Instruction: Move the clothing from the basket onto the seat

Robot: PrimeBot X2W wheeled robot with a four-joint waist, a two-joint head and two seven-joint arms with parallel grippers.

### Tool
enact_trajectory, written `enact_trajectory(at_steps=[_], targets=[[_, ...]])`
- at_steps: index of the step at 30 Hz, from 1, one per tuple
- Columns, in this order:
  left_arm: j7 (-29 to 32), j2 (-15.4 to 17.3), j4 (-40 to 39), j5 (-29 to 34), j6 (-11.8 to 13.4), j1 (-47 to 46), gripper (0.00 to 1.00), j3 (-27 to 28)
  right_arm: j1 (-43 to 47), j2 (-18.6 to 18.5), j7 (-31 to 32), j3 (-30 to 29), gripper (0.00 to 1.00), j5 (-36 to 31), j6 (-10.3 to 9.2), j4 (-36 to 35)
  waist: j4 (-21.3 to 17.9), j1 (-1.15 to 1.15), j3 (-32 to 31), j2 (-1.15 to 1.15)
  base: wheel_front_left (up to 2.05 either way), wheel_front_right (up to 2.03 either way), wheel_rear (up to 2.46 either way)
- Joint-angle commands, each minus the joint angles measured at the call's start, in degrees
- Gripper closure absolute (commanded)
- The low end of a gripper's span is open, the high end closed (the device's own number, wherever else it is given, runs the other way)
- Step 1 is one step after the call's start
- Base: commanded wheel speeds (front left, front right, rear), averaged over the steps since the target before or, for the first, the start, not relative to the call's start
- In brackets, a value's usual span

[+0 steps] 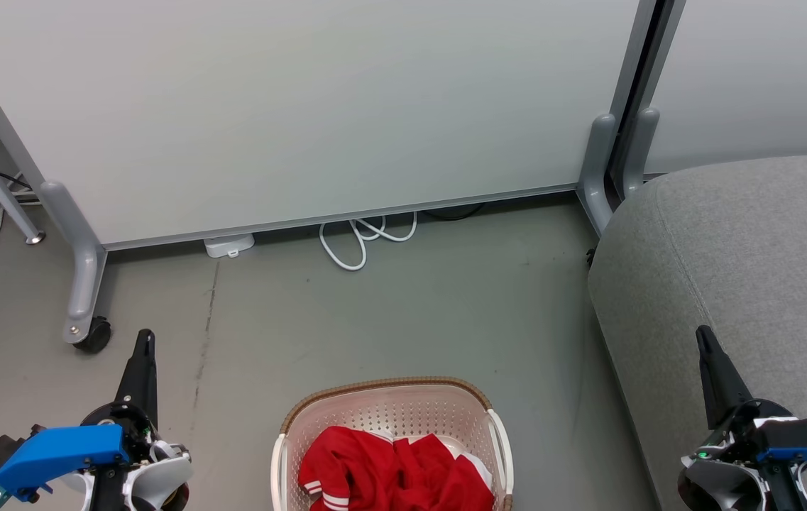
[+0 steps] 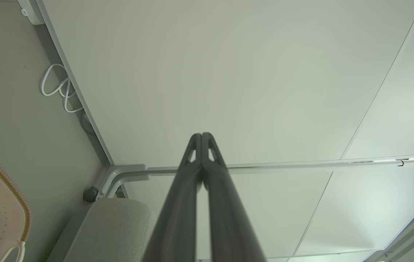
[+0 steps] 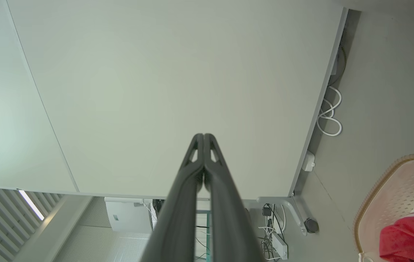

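Observation:
The cream-white basket [image 1: 389, 408] with a brown rim band stands on the floor at the bottom centre of the head view. Bright-red clothing [image 1: 396, 475] with white striped trim lies crumpled inside it. The grey fabric seat [image 1: 744, 248] fills the right side. My left gripper [image 1: 144, 341] is shut and empty at the lower left, left of the basket. My right gripper [image 1: 703, 335] is shut and empty at the lower right, in front of the seat. In the wrist views the left gripper [image 2: 201, 135] and right gripper [image 3: 204, 136] point at a pale panel. The basket [image 3: 399, 196] and clothing [image 3: 410, 238] show at the right wrist view's edge.
A pale partition panel [image 1: 289, 106] on grey wheeled legs [image 1: 84, 284] stands behind the basket. A white cable loop [image 1: 360, 241] and a white power block [image 1: 229, 245] lie at its foot. Grey floor [image 1: 410, 312] lies between panel, basket and seat.

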Motion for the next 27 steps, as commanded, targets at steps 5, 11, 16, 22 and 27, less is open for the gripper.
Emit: enact_trajectory(at_steps=[5, 11, 16, 22, 27], targets=[[0.1, -0.1, -0.3, -0.1, -0.2, -0.6, 1.00, 0.0, -0.7, -0.1, 0.1, 0.0, 1.00, 0.1, 0.19, -0.1, 0.0, 0.00, 0.0, 0.00, 0.00, 0.00, 0.00], [-0.1, -0.3, 2.1, 0.0, 0.0, 2.0, 0.00, -0.1, 1.8, 0.4, 0.0, 0.1, 0.00, 0.0, -0.02, 1.9, 0.0, 0.00, 0.0, 0.00, 0.00, 0.00, 0.00], [-1.6, -0.3, 1.9, 0.7, 0.0, 1.6, 0.00, -1.4, 1.7, 0.4, -1.5, 1.4, 0.00, -0.8, -0.01, 1.4, 0.0, 0.00, 0.0, 0.00, 0.00, 0.00, 0.00], [-3.3, -0.2, 1.7, 4.3, 0.5, 1.2, 0.00, -2.6, 1.3, 0.3, -3.2, 2.5, 0.00, -4.5, 0.00, 1.4, 0.0, 0.00, 0.0, 0.00, 0.00, 0.00, 0.00], [-4.6, -0.2, 0.8, 9.4, 1.4, 1.0, 0.00, -3.9, 1.2, 0.3, -4.6, 2.6, 0.00, -10.5, 0.00, 1.1, 0.2, 0.00, 0.0, 0.00, 0.00, 0.00, 0.00]])
